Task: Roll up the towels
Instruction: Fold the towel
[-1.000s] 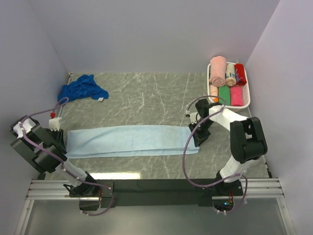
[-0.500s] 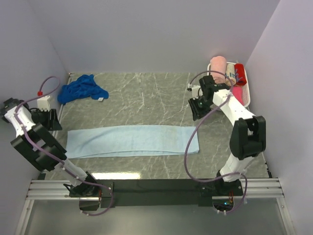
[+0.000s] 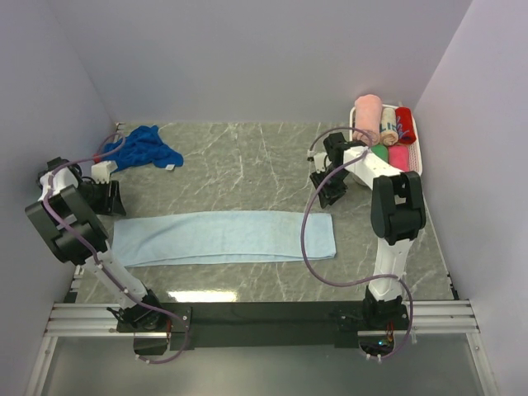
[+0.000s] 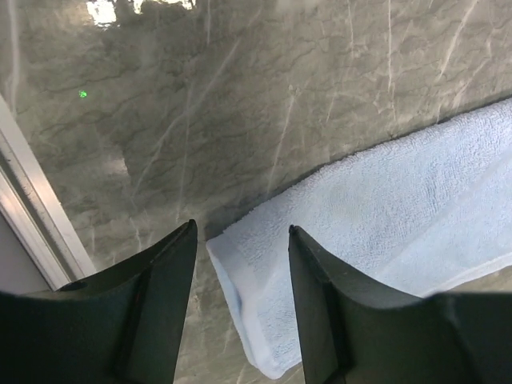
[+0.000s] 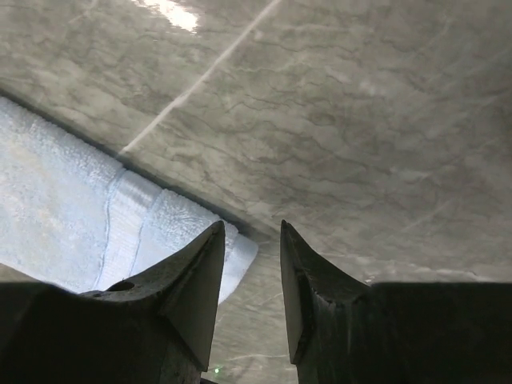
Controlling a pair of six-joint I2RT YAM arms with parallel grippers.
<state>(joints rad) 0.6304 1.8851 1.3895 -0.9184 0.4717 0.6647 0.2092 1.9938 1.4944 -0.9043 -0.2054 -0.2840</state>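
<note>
Pale blue towel (image 3: 223, 237) flat, near-centre, long axis left-right. Left gripper (image 3: 106, 199) just beyond its left end, right gripper (image 3: 323, 190) just behind its back right corner; both jaws apart, empty. Royal blue towel (image 3: 139, 148) crumpled far left. White basket (image 3: 419, 157) far right holds rolled towels (image 3: 369, 118): pink, green, red.

Bright even light, soft glare on tabletop (image 3: 198, 294)
</note>
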